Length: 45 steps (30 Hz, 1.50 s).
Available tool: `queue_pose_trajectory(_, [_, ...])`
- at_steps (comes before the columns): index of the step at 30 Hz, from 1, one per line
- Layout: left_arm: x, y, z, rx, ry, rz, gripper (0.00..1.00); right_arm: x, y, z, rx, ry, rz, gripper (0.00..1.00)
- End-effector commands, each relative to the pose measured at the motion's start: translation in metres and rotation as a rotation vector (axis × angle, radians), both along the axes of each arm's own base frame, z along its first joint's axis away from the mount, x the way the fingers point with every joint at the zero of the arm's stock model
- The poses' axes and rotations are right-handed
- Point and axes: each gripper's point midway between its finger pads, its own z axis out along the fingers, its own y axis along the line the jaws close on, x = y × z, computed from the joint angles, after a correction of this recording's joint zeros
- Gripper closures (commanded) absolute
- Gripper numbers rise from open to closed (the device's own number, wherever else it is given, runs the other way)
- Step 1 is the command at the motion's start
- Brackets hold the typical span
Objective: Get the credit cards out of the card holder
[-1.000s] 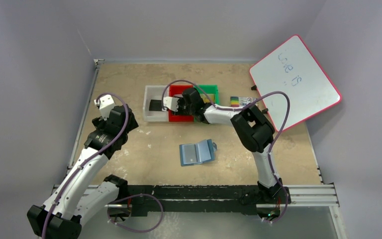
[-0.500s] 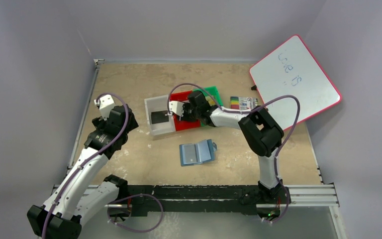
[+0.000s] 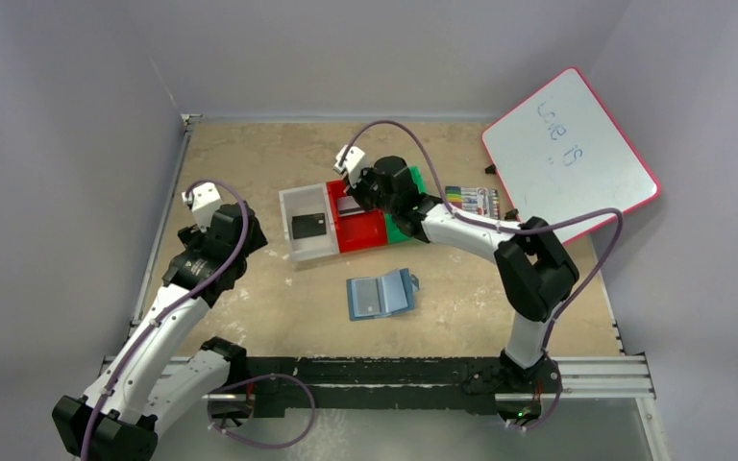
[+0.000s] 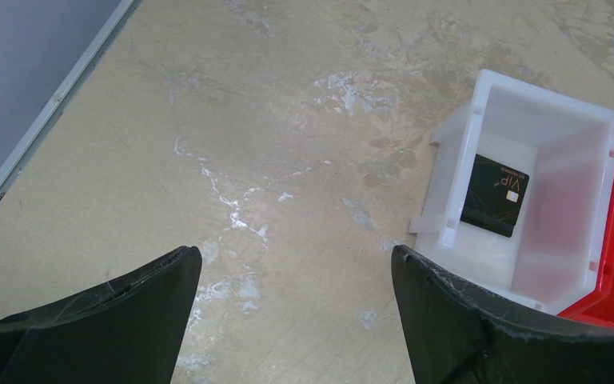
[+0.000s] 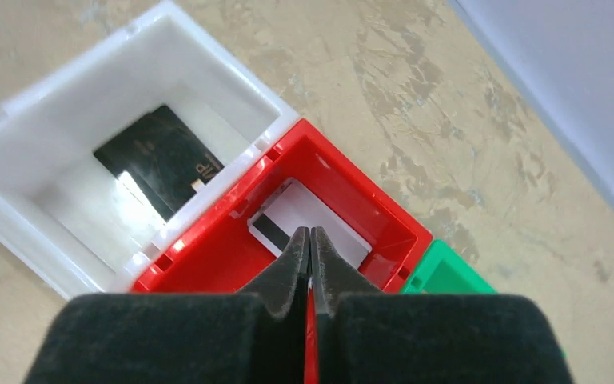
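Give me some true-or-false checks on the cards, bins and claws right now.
1. A black card lies in the white bin. True.
2. The right claw is open. False: it is shut, above the red bin.
3. The holder lies open on the table. True.
4. The left claw grips a card. False: it is open and empty.
5. The red bin is empty. False: a light card lies in it.

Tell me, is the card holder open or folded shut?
Open. The card holder lies spread flat, with its pale inner pockets facing up in the top view.
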Motion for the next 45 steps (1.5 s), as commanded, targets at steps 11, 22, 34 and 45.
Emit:
queue_pose_trajectory(11, [0.004, 0.001, 0.008, -0.004, -0.038, 0.001, 0.11, -0.012, -0.009, -0.052, 0.127, 0.452, -0.34, 1.0])
queue_pose_trajectory(22, [0.004, 0.0, 0.009, -0.007, -0.042, 0.0, 0.11, -0.004, 0.002, -0.088, -0.01, 0.505, -0.427, 1.0])
queue_pose_trajectory(34, [0.004, 0.0, 0.008, -0.007, -0.039, -0.002, 0.11, 0.002, 0.0, -0.109, -0.073, 0.51, -0.492, 1.0])
queue_pose_trajectory(45, [0.005, 0.0, 0.007, -0.006, -0.034, -0.004, 0.11, 0.014, 0.005, -0.119, -0.092, 0.496, -0.5, 1.0])
